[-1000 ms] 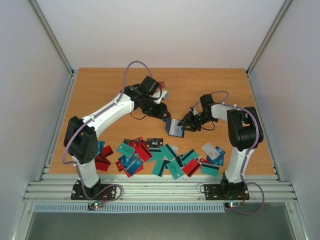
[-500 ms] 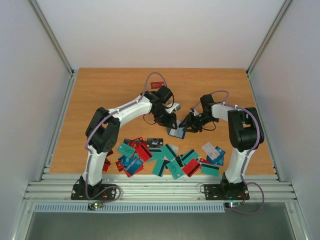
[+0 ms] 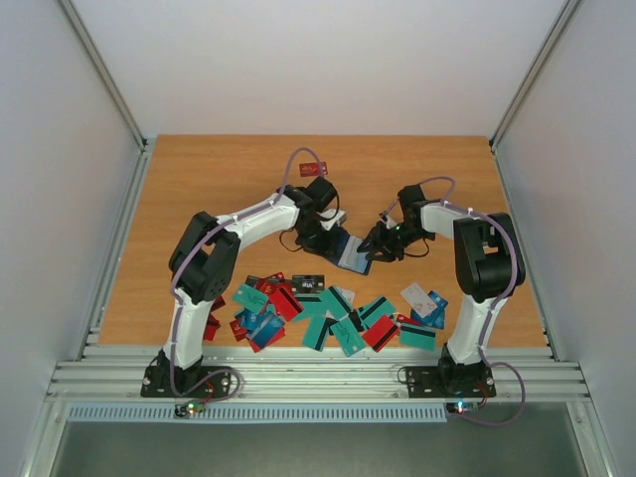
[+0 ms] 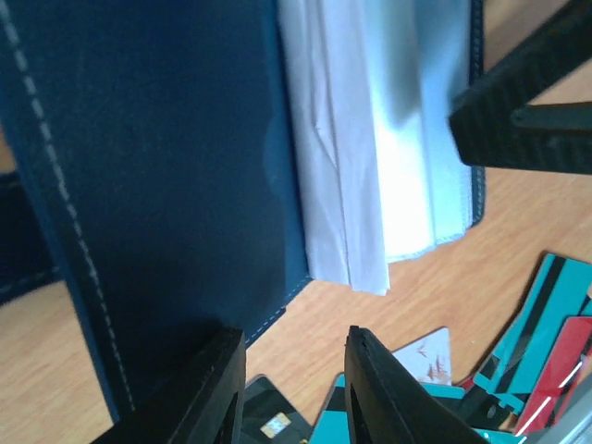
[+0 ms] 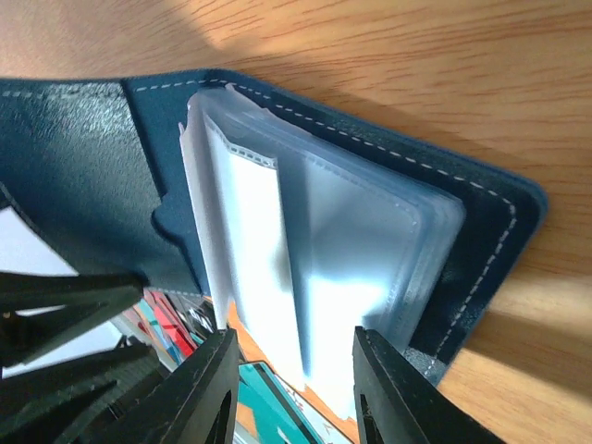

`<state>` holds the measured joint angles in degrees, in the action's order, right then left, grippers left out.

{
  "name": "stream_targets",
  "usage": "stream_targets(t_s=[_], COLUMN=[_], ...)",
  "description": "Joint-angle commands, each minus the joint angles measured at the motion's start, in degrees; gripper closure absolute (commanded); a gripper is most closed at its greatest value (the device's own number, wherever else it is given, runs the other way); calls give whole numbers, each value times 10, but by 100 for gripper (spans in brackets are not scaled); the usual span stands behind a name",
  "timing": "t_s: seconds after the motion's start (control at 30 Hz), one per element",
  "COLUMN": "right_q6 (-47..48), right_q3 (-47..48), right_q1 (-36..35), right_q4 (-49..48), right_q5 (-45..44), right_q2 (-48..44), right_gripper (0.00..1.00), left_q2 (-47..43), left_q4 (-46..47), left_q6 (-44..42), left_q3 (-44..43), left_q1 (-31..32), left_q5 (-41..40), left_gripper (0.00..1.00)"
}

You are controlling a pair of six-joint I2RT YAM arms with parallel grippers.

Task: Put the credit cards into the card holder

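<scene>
The card holder (image 3: 350, 253) is a navy folding case, spread apart at mid-table. Its clear pockets (image 5: 305, 277) fan out between the covers. My right gripper (image 3: 371, 247) is part open at its right half, and the pockets and cover edge sit between the fingers (image 5: 215, 388). My left gripper (image 3: 333, 241) is at the holder's left flap (image 4: 139, 185). It is open, with one finger (image 4: 217, 393) against the flap and only wood and cards in the gap. The credit cards (image 3: 328, 308), teal, red, blue, white and black, lie scattered along the table's front; some show under my left gripper (image 4: 546, 305).
A small red card-like thing (image 3: 313, 169) lies at the back behind the left arm. The wooden table (image 3: 199, 199) ends in metal rails at the front, with white walls on three sides. The two wrists sit close together over the holder.
My left arm has come down onto the holder's left flap, its jaws a little narrower. The right gripper has kept its place; the holder shifted slightly.
</scene>
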<state>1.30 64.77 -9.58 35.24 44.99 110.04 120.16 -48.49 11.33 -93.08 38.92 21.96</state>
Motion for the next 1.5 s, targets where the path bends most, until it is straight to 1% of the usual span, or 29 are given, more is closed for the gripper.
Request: stream_targets(t_s=[0.0, 0.17, 0.2, 0.3, 0.5, 0.67, 0.8, 0.9, 0.97, 1.1, 1.2, 1.23, 1.33, 1.47], right_q6=[-1, -12, -30, -43, -89, -83, -84, -78, -73, -73, -72, -72, -70, -70], right_q3=[6, 8, 12, 25, 15, 25, 30, 29, 22, 4, -6, -8, -4, -2], right_q1=[-1, -1, -1, -2, -1, -3, -3, -3, -3, -3, -3, -3, -3, -4], right_q4=[1, -28, -28, -28, -81, -75, -72, -67, -60, -58, -60, -60, -59, -64], right_q5=[-7, 35, 44, 63, 87, 73, 64, 54, 48, 39, 32, 31, 27, 28], right_q2=[-26, -28, -27, -24, -11, 10, 24, 18, 9, -1, 0, 1, 7, 10], right_gripper=[64, 63, 63, 63, 63, 63, 63, 62, 62, 62, 62, 62, 62, 62], left_q2=[11, 30, 32, 41, 30, 22, 20, -4, -27, -53, -43, -38, -23, 3], left_q4=[47, 58, 58, 50, 74, 128, 141, 139, 105, 54, 10, -7, -41, -64], left_q6=[-2, -4, 4, 25, 80, 110, 114, 119, 109, 52, -6, -37, -92, -142], left_q3=[5, 13, 17, 17, 45, 71, 69, 58, 29, -12, -50, -63, -90, -102], left_q1=[-16, -18, -18, -21, -22, -22, -30, -39, -41, -44, -44, -44, -44, -44], left_q5=[-3, 15, 12, 16, 59, 106, 140, 159, 149, 127, 112, 93, 30, -19], left_gripper=[67, 67, 67, 67, 67, 67, 68, 67, 66, 58, 54, 53, 51, 51])
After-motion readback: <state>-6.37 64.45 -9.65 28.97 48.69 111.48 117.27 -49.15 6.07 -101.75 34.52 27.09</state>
